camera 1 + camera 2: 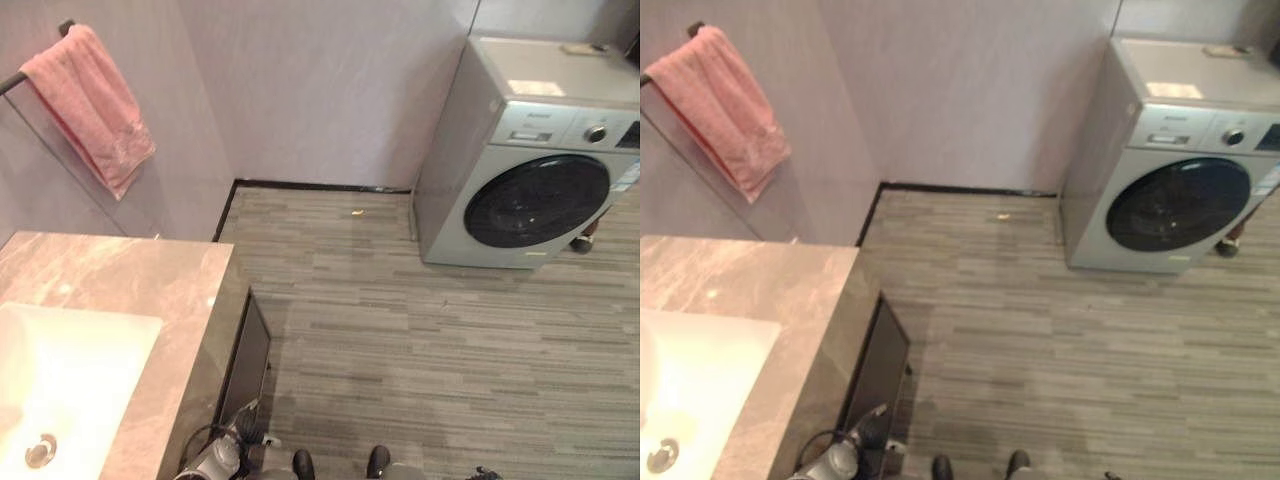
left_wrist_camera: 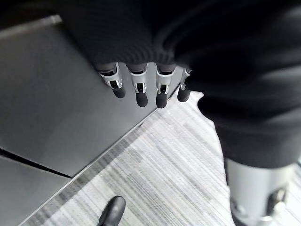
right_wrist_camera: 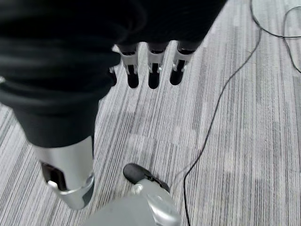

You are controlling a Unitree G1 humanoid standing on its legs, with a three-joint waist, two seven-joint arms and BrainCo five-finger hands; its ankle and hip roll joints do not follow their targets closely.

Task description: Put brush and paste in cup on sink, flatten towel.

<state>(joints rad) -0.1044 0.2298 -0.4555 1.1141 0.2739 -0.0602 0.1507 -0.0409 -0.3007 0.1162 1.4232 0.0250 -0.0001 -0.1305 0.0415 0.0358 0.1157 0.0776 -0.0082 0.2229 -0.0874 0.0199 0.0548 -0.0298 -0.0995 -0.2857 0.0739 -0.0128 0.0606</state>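
A pink towel hangs bunched and askew over a dark rail on the wall at the upper left. Below it a marble countertop holds a white sink basin with a metal drain. My left hand hangs low beside the vanity's dark side panel, fingers relaxed and holding nothing. Over the striped floor my right hand hangs the same way, open with nothing in it.
A silver front-loading washing machine stands against the far wall at the right. The dark vanity cabinet drops from the counter's edge to the grey plank floor. A small yellowish scrap lies near the skirting.
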